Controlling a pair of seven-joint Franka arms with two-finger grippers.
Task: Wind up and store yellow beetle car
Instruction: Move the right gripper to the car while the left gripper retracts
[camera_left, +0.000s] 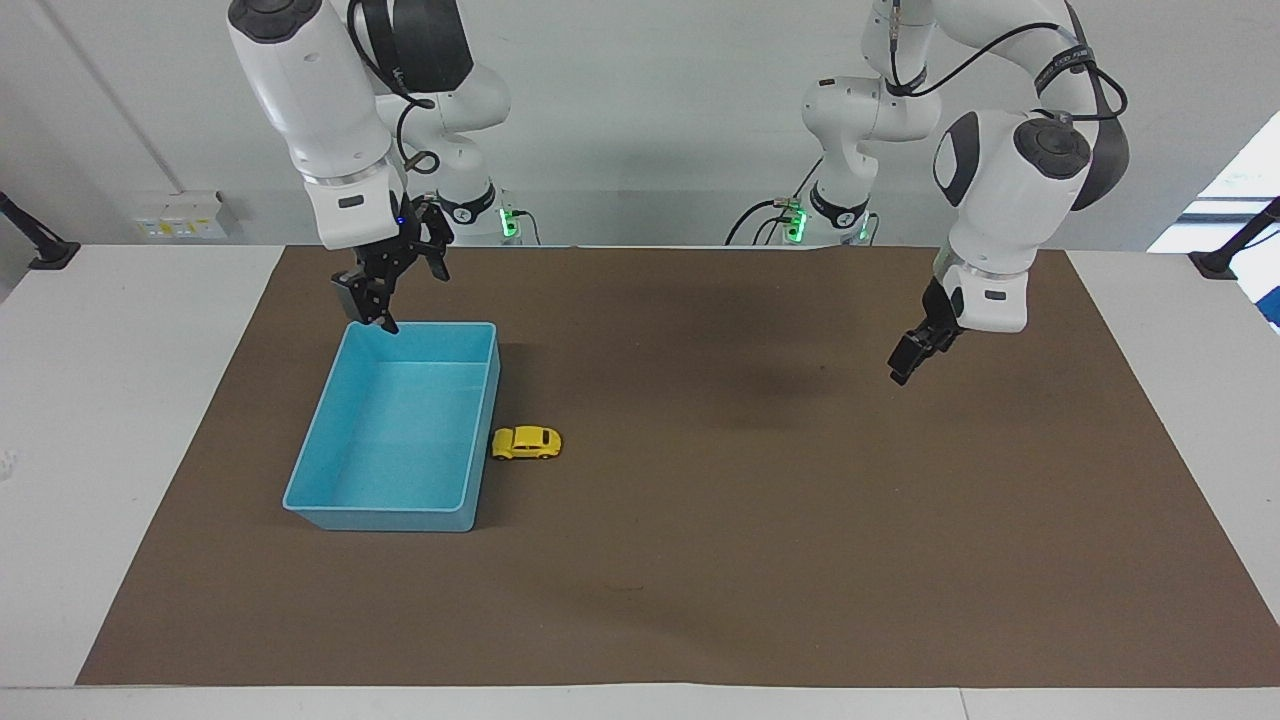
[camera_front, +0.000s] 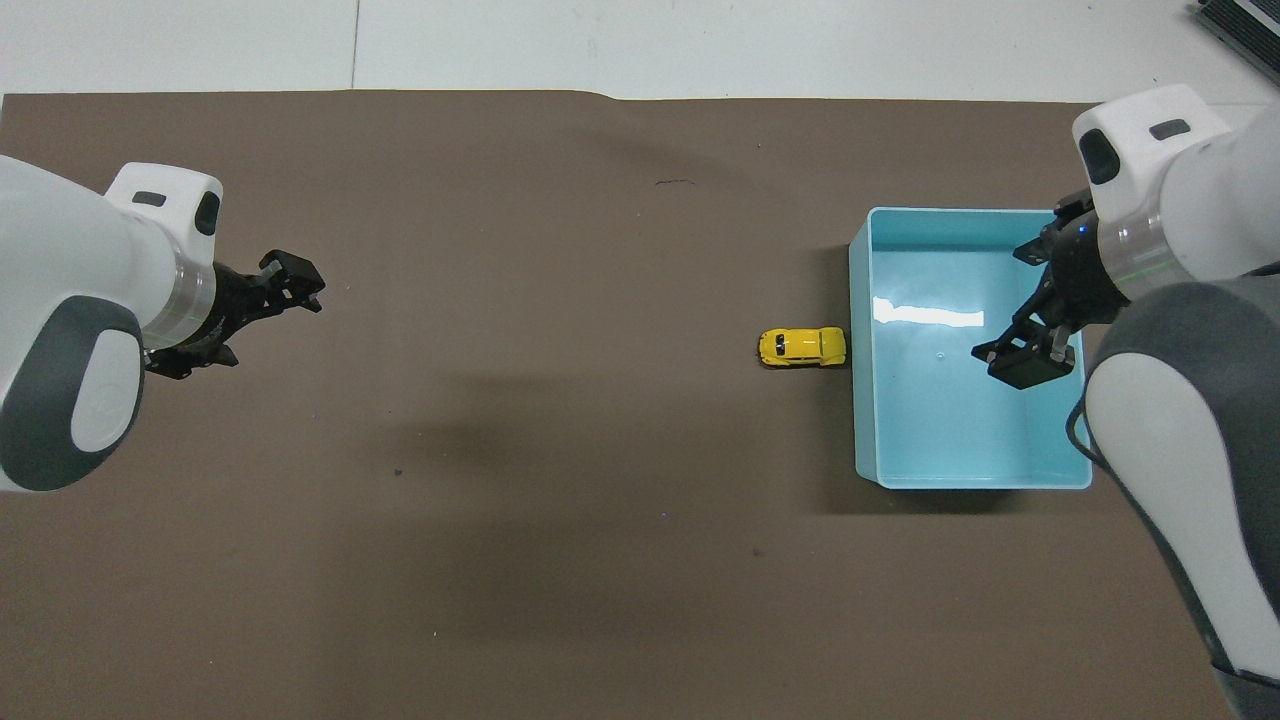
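While the one yellow beetle car (camera_left: 526, 442) sits on the tabletop (camera_left: 760, 520) touching the one blue bin (camera_left: 330, 512), right gripper (camera_left: 385, 290) hangs over the bin, fingers spread, empty; left gripper (camera_left: 915, 352) well apart, open, empty.

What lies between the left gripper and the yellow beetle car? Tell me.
Nothing: only bare brown mat separates the left gripper from the yellow beetle car, clearest in the overhead view.
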